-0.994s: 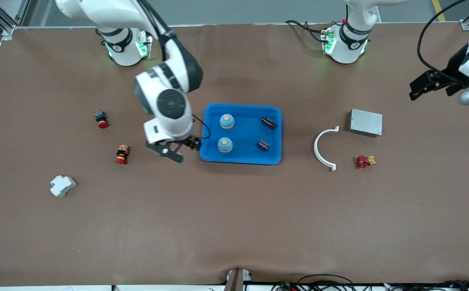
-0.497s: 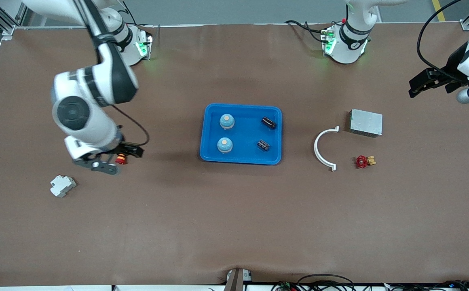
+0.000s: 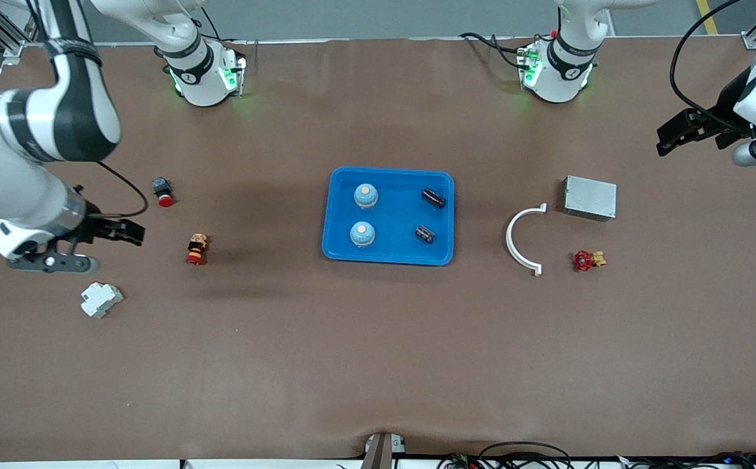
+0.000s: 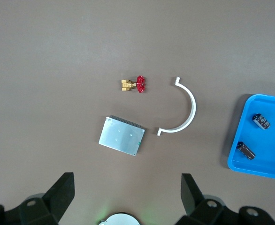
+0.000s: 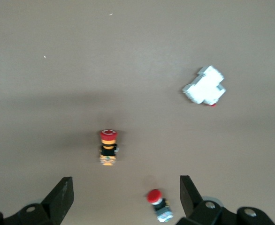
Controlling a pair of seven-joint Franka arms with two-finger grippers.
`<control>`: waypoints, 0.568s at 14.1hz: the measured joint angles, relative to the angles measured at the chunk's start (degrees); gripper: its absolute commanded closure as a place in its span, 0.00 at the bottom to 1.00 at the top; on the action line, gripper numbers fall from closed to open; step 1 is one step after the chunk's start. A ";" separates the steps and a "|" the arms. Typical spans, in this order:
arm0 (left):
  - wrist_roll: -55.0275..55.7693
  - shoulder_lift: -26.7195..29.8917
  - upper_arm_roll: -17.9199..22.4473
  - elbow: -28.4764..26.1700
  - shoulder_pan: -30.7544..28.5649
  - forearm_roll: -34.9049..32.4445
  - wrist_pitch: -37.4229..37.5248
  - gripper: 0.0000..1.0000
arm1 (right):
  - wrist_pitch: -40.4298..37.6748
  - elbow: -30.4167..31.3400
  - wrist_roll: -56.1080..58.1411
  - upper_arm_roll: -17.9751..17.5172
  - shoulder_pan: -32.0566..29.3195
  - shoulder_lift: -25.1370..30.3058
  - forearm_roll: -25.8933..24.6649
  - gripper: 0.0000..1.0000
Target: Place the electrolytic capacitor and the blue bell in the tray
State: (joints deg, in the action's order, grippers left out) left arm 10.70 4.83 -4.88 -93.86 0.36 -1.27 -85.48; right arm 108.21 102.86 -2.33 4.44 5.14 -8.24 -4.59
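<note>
Both bells (image 3: 365,195) and capacitors (image 3: 433,198) lay in tray (image 3: 388,256); my right gripper (image 3: 131,232) and left gripper (image 3: 670,137) hung spread, empty, near bench ends.

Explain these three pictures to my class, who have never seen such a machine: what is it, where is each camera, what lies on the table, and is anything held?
Two robot arms work at a brown table. One camera looks down from across it; one sits on each wrist. The blue tray holds two blue bells and two capacitors. Toward the left arm's end lie a grey metal box, a white curved piece and a red valve. Both the left gripper and right gripper are open, holding nothing.
</note>
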 measured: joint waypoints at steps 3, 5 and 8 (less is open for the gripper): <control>0.00 0.00 -0.05 0.00 0.10 0.21 0.03 0.00 | -1.61 0.19 4.92 -0.01 -3.48 3.28 0.00 0.00; 0.00 0.00 -0.14 -0.01 0.24 0.31 0.05 0.00 | -3.42 0.12 5.40 -0.07 -3.92 5.51 0.00 0.00; 0.09 -0.01 -0.63 -0.04 0.26 0.31 0.08 0.00 | -5.10 0.02 5.38 -0.16 -4.04 8.49 1.64 0.00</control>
State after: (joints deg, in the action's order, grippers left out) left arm 10.79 4.81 -5.51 -93.90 0.62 -0.96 -85.41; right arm 103.11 102.88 3.05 4.28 1.10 0.25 -2.95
